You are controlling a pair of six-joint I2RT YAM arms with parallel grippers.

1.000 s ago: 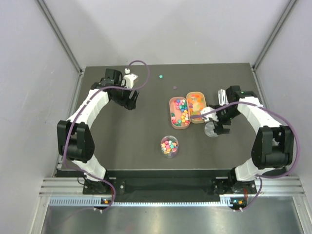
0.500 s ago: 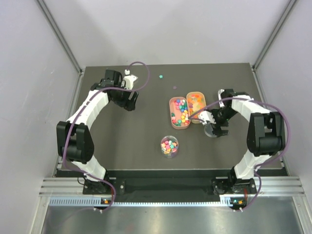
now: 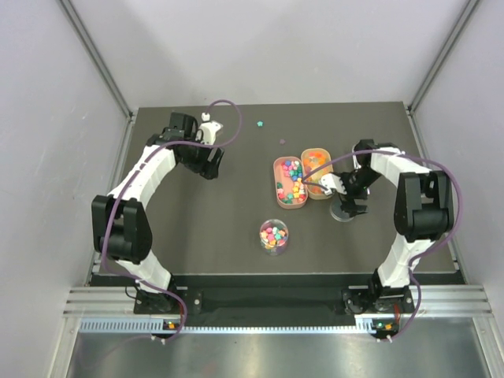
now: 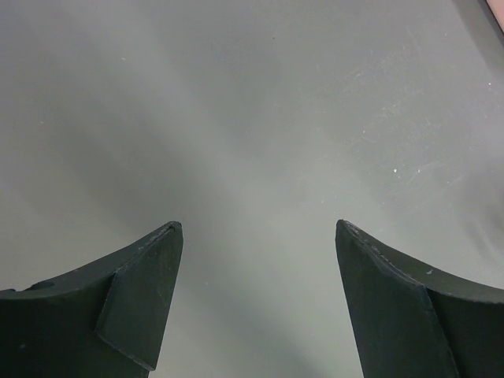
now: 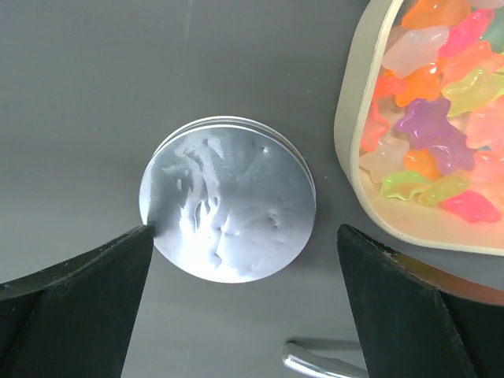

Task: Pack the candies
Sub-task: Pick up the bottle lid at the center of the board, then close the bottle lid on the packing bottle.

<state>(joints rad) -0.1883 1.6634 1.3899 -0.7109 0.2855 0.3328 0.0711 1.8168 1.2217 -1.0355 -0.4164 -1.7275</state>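
The candies, tiny chunky sweets in mixed bright colours, fill a tan oval tray (image 3: 289, 182) and a small round clear jar (image 3: 274, 235). My right gripper (image 3: 346, 203) is open and empty, hovering over a round silver lid (image 5: 228, 198) that lies flat on the table. In the right wrist view the gripper (image 5: 245, 230) has one fingertip at the lid's left edge and the other well off to its right. A piece of the metal scoop (image 5: 323, 364) shows at the bottom edge. My left gripper (image 3: 211, 165) is open and empty over bare table, also in its wrist view (image 4: 258, 224).
A second oval tray (image 3: 316, 173) holds larger orange, pink and green star gummies, right of the lid in the right wrist view (image 5: 429, 118). A loose green sweet (image 3: 260, 123) and a purple one (image 3: 282, 141) lie at the back of the dark table.
My right arm has folded inward and its wrist has turned, while the gripper stays over the silver lid. The left arm has not moved.
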